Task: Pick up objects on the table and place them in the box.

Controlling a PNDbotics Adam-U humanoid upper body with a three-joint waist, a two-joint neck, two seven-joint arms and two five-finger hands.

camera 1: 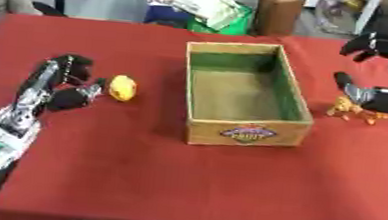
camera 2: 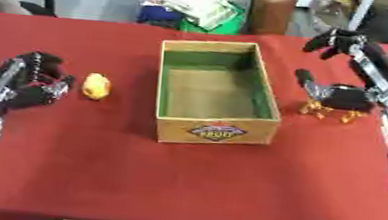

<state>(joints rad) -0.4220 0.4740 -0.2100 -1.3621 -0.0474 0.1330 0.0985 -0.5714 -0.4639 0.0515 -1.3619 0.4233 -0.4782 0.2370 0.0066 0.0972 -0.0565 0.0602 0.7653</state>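
A small yellow rounded object (camera 1: 122,87) lies on the red table left of the box. My left hand (camera 1: 66,82) rests just to its left, open, fingers and thumb bent toward it with a small gap between. The wooden box (camera 1: 246,132), green inside with a fruit label on its front, stands in the middle with nothing inside. An orange toy with small legs (camera 1: 352,110) stands right of the box. My right hand (camera 2: 349,98) hovers over it, open, its fingers arched high above and its thumb also above the toy.
The red tablecloth (camera 1: 182,181) spreads wide in front of the box. Behind the table's far edge are a brown box (camera 1: 281,11) and a green and white bundle (camera 1: 202,5). A chair stands at the far left.
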